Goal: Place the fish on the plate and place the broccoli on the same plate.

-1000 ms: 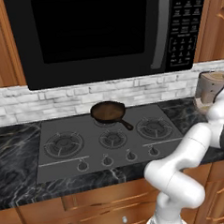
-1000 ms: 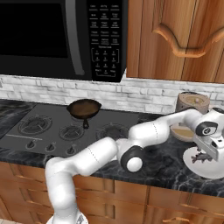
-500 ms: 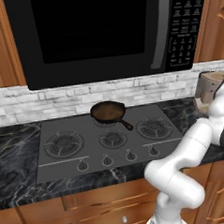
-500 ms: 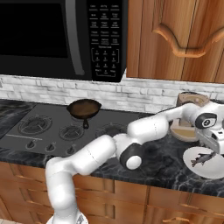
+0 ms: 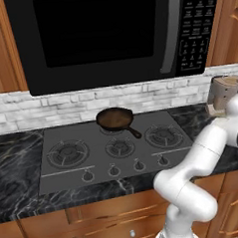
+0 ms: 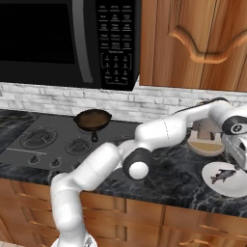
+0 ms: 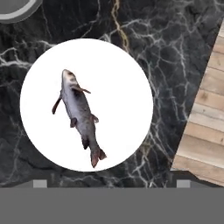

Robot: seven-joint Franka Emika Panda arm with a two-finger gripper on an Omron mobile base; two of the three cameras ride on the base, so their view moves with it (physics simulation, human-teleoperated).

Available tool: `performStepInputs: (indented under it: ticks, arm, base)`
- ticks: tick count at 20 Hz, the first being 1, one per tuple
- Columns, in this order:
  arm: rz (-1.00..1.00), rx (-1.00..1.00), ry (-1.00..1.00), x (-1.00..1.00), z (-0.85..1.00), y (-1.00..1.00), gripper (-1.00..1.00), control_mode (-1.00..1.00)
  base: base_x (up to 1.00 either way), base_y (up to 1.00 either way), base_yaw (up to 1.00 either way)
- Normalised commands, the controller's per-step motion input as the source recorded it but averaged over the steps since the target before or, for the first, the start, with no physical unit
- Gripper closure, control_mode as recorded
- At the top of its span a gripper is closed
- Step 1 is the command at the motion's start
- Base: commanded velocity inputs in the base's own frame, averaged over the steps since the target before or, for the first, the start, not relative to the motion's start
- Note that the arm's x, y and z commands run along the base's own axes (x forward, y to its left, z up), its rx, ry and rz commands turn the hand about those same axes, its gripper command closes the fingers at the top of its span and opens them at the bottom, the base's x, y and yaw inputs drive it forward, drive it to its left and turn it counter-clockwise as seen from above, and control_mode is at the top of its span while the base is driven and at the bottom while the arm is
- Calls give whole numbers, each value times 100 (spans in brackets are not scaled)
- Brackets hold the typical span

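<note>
Arm reaches right, hand above the fish

The arm stretches far to the right over the dark counter (image 6: 183, 178). The gripper (image 6: 237, 150) points straight down above the white plate (image 6: 212, 170). Its finger tips (image 7: 40, 183) stand wide apart and hold nothing. The fish (image 7: 81, 116) lies flat on this plate, free of the fingers.

The fish (image 7: 80, 116) lies on the plate (image 7: 127, 78), left of its middle in the hand view. The plate sits on the tabletop (image 6: 178, 176) near the front edge, right of the stove (image 6: 53, 140). A pan (image 6: 92, 119) rests on the stove's rear, under the microwave (image 5: 111, 34). A coffee machine stands just behind the plate.
</note>
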Motion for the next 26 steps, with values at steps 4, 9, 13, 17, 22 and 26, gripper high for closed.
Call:
performStepInputs:
  ticks: [4,9,13,17,22,26]
  arm:
    - [-2,-23,-57,-100,-45,100,-100,-100]
    - [-2,-36,-48,-100,-34,100,-100,-100]
    - [2,-65,-11,-89,11,100,-100,-100]
    - [16,-59,15,-49,3,100,-100,-100]
    - [9,-35,36,32,45,91,-100,-100]
    - [14,-10,56,52,36,84,-100,-100]
  base:
    - [0,0,0]
    - [0,0,0]
    - [0,0,0]
    - [0,0,0]
    - [0,0,0]
    - [0,0,0]
